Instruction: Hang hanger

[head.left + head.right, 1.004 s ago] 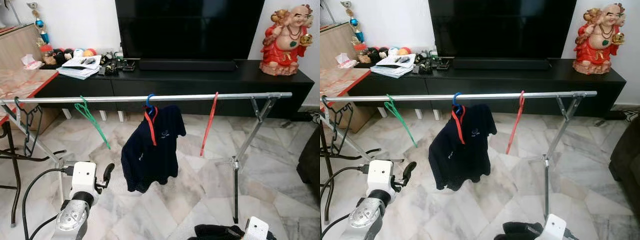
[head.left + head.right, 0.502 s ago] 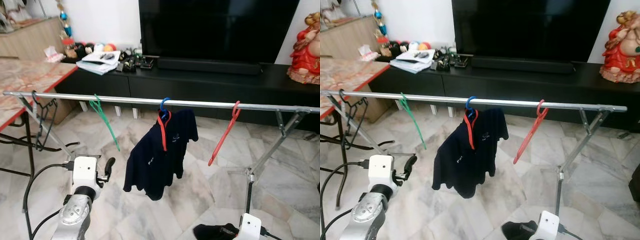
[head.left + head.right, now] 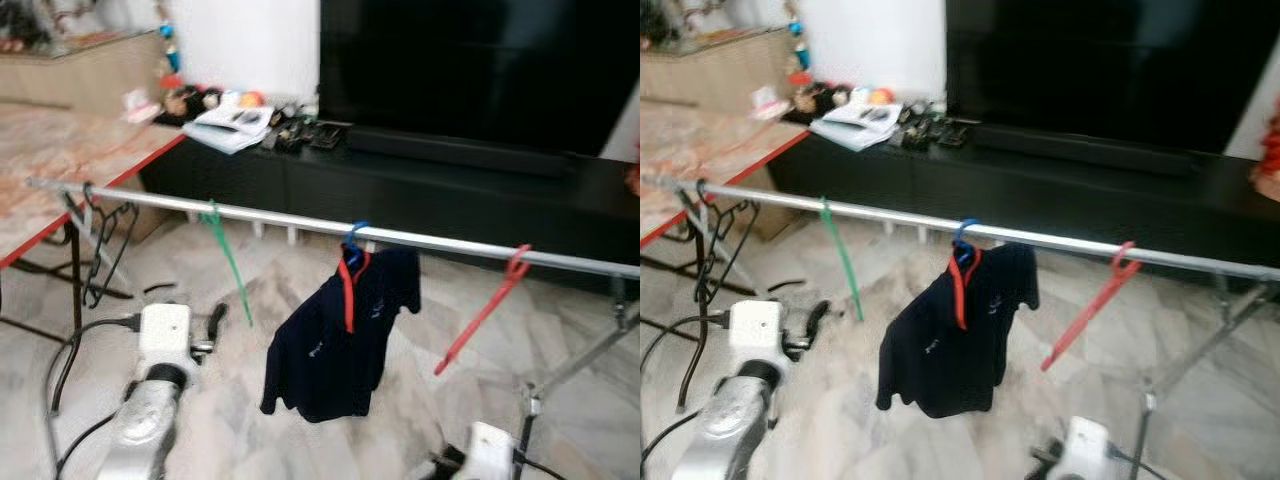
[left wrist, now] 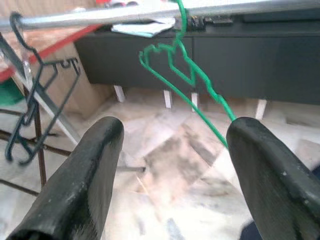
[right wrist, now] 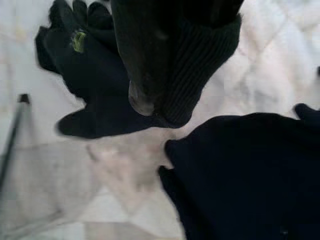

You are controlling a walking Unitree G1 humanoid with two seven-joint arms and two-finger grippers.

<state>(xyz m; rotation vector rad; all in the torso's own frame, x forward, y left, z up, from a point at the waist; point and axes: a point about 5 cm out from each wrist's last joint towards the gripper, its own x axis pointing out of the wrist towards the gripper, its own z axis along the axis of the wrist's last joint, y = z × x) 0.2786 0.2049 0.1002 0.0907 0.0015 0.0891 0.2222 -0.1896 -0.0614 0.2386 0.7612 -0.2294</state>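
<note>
Left wrist view: green hanger (image 4: pixel 185 75) slanting off rail (image 4: pixel 100 17) (hooked).

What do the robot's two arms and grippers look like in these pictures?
The left arm is silver metal with a white boxy wrist block and a thin black cable looping beside it. The left gripper has two long, smooth, matte black fingers with rounded tips. The right arm shows a white wrist block too, and the right gripper's finger is black.

Left arm (image 3: pixel 140 430) raised low in front, left gripper (image 4: pixel 172 200) held forward, fingers (image 4: pixel 95 165) wide apart, nothing between. Right gripper (image 5: pixel 170 60) low, pointing down, fingers pinched on dark cloth (image 5: pixel 100 80).
</note>
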